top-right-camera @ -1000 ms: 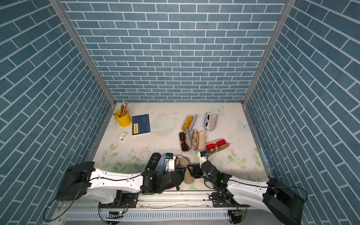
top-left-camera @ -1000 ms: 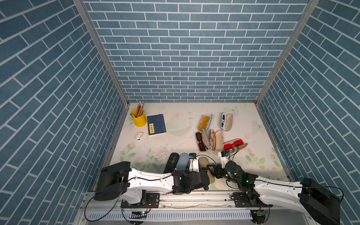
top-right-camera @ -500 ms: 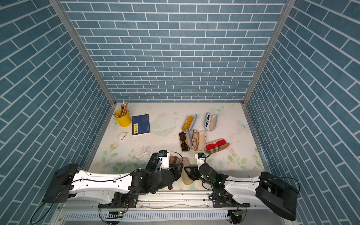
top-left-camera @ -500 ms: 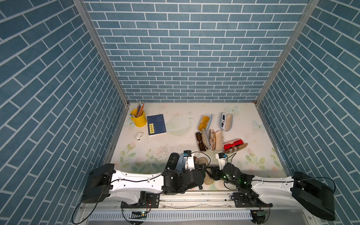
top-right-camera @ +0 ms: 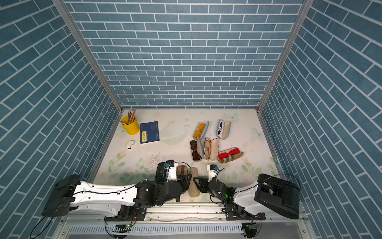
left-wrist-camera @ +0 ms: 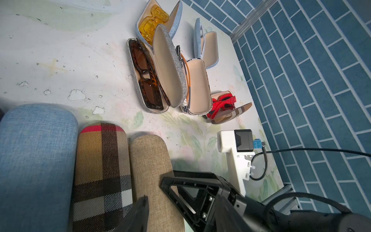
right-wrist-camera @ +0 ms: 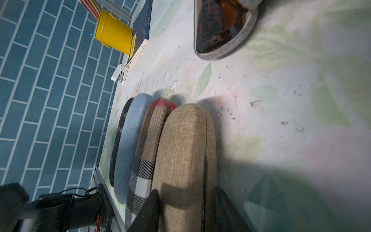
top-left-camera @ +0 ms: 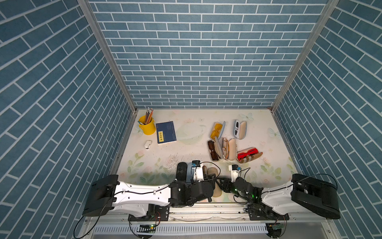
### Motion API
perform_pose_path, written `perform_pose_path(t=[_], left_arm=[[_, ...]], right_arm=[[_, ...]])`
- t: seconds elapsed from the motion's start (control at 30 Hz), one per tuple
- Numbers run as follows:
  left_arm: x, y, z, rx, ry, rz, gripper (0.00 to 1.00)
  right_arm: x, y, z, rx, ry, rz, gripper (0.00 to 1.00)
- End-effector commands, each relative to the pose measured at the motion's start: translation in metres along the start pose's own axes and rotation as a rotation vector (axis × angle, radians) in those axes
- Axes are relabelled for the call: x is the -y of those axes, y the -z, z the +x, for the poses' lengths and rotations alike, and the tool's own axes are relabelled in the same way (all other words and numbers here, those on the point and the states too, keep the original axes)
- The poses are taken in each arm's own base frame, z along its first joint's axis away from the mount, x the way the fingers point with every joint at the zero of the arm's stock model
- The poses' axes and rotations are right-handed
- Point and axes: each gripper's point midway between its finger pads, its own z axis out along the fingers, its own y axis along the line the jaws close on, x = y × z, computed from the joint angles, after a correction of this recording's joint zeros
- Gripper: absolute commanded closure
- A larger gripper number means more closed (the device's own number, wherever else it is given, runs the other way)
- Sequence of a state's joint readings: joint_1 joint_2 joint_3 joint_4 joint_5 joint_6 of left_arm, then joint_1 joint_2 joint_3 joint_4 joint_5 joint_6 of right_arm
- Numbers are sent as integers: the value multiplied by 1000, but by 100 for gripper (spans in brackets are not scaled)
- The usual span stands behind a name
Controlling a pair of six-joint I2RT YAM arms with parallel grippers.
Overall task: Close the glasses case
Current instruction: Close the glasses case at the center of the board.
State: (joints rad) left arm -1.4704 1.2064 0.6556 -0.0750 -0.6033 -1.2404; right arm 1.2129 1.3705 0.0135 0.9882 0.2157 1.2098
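The right gripper [right-wrist-camera: 185,211] has moved in over the last second. Its two fingers [right-wrist-camera: 148,209] have also come closer together. Now the tan case [right-wrist-camera: 180,150] lies right between them, one finger on each long side. They look snug against it, so it seems to be grasping the case, though I cannot be sure how hard it squeezes.

The tan case lies flat on the surface [right-wrist-camera: 271,124]. Its lid looks down, with only a thin dark line along the edge. I think this squeeze is meant to press it fully shut, so the job looks almost done.

The left gripper [top-right-camera: 185,179] has moved up and slightly away to the left, and now sits just beside the right gripper, over the same row. Both of its fingers [left-wrist-camera: 140,211] show, one of them above the gap between the plaid case [left-wrist-camera: 100,160] and the tan case. It is partly open.

Past the plaid case, away from the right gripper, lie the blue case [left-wrist-camera: 36,150] and the black case [right-wrist-camera: 120,130], both shut. Far ahead of both grippers, the open cases [top-left-camera: 219,151] with glasses inside lie untouched.
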Motion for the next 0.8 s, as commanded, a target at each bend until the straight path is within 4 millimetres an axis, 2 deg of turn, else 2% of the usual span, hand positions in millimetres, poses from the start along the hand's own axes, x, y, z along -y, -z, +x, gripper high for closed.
perform_pose_path(t=[0.0,0.1,0.13,0.23,0.37,0.53,0.67,0.77], left_arm=[[-13,0,-1,16,-31,-38,42],[-13,-1,0,14,-44,-46,39],[-13,-2,-1,15,-50,-47,34],[-8,-4,-1,14,-71,-53,29],[-1,-7,-2,8,-63,-26,29],[1,-9,-9,10,-65,-16,28],[3,-14,-13,9,-71,-9,28],[6,-18,-14,11,-86,-14,29]], right_arm=[[-5,0,-6,49,-73,-47,58],[-8,7,-9,66,-96,-96,59],[-5,11,-8,66,-95,-99,58],[4,22,-10,76,-80,-83,55],[9,25,-14,71,6,-4,50],[18,49,-37,130,91,139,47],[15,68,-58,166,131,174,45],[11,73,-73,151,198,223,43]])
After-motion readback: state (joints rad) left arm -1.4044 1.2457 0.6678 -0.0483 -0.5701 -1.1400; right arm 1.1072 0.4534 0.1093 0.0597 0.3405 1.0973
